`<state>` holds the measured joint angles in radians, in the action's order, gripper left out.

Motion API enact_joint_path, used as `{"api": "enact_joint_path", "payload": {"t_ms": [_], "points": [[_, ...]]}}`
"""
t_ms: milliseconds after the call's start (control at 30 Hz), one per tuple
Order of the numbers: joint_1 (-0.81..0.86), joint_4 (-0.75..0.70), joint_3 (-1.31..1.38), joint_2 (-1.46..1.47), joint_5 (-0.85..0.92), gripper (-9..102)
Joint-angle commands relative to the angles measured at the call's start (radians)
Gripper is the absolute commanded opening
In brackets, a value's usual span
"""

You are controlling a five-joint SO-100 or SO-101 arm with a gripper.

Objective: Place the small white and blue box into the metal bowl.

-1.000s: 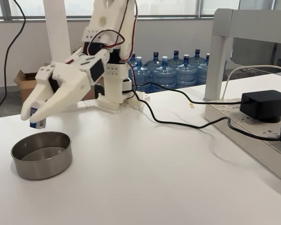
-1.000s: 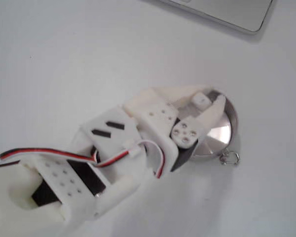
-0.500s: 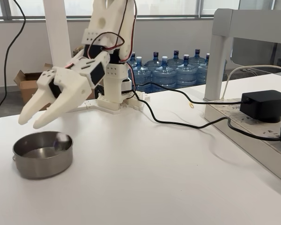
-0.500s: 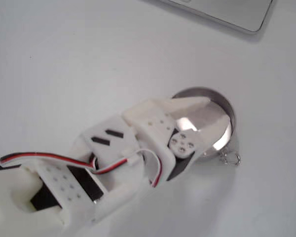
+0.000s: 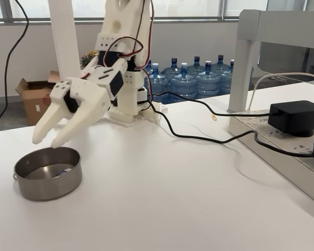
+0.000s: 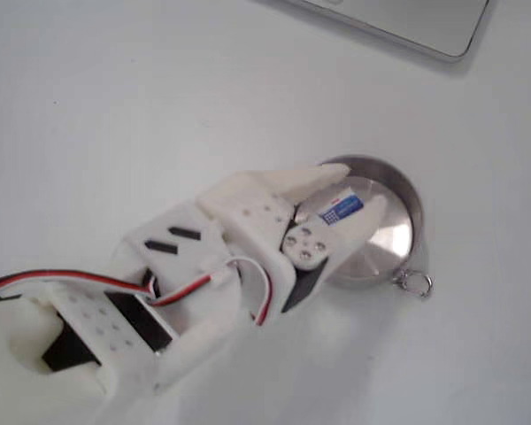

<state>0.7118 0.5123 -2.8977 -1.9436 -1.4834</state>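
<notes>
The gripper (image 5: 48, 140) hangs just above the bowl's (image 5: 47, 183) far rim, fingers spread and holding nothing; the little box (image 6: 342, 208) lies flat on the bowl's floor, blue face up, seen from above between the two fingers; in the side view its edge (image 5: 64, 170) peeks over the rim. A small ring (image 6: 413, 282) juts from the bowl's (image 6: 398, 252) side. Open white table (image 5: 162, 198) stretches right of the bowl; a black cable (image 5: 199, 137) and power brick (image 5: 295, 117) sit well apart.
</notes>
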Motion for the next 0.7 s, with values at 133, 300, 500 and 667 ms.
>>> {"api": "enact_joint_path", "payload": {"t_ms": [133, 300, 500, 667], "points": [[-0.249, 0.017, 0.014, -0.017, -0.008, -4], [-0.448, 0.017, 0.021, -0.017, 0.003, -3], [-0.661, 0.018, 0.025, -0.018, 0.009, -3], [-0.785, 0.018, 0.023, -0.017, 0.100, -3]]}}
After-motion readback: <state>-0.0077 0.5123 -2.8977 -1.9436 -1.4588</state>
